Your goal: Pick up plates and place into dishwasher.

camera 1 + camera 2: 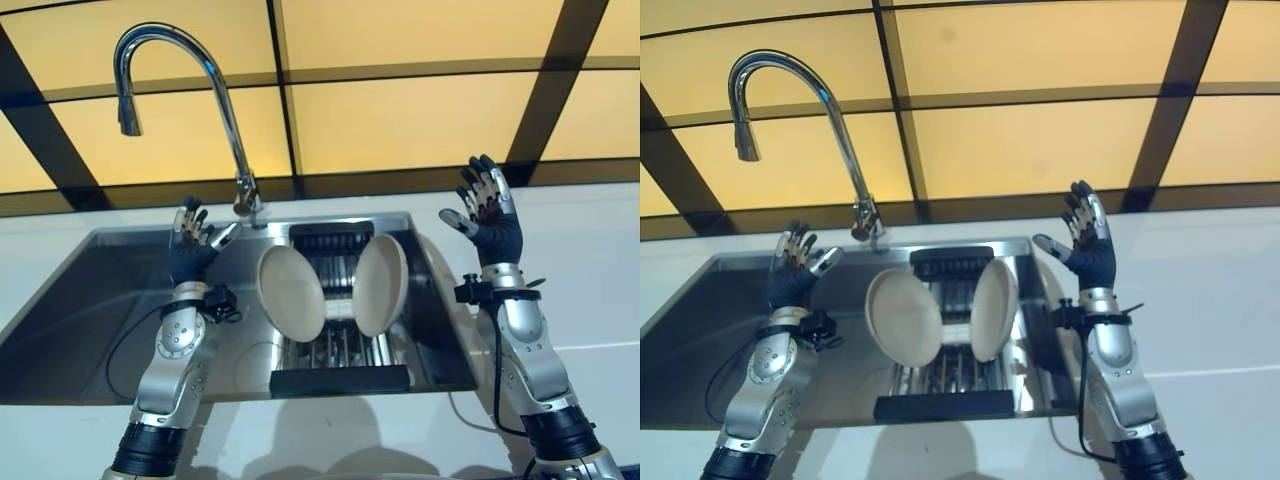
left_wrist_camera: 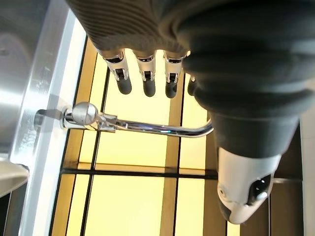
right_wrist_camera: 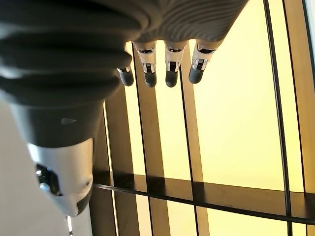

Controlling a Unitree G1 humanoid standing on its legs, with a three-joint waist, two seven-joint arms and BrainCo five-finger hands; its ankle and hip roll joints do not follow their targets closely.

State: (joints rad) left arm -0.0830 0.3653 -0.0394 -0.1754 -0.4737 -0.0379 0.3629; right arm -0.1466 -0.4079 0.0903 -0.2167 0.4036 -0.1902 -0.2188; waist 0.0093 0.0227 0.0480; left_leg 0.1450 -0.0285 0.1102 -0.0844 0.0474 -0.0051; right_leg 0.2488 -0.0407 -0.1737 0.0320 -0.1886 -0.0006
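Your left hand (image 1: 190, 245) at centre left and right hand (image 1: 488, 215) at right are raised, fingers spread, holding nothing; two plates (image 1: 292, 293) stand in the rack (image 1: 335, 350) at centre.

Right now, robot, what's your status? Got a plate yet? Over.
Left hand open, empty. Right hand open, empty. Two plates upright in sink rack, untouched. Faucet stands behind them.

plates (image 1: 292, 293) cream | sink (image 1: 90, 300) steel-grey | wall (image 1: 400, 120) yellow (black grid)
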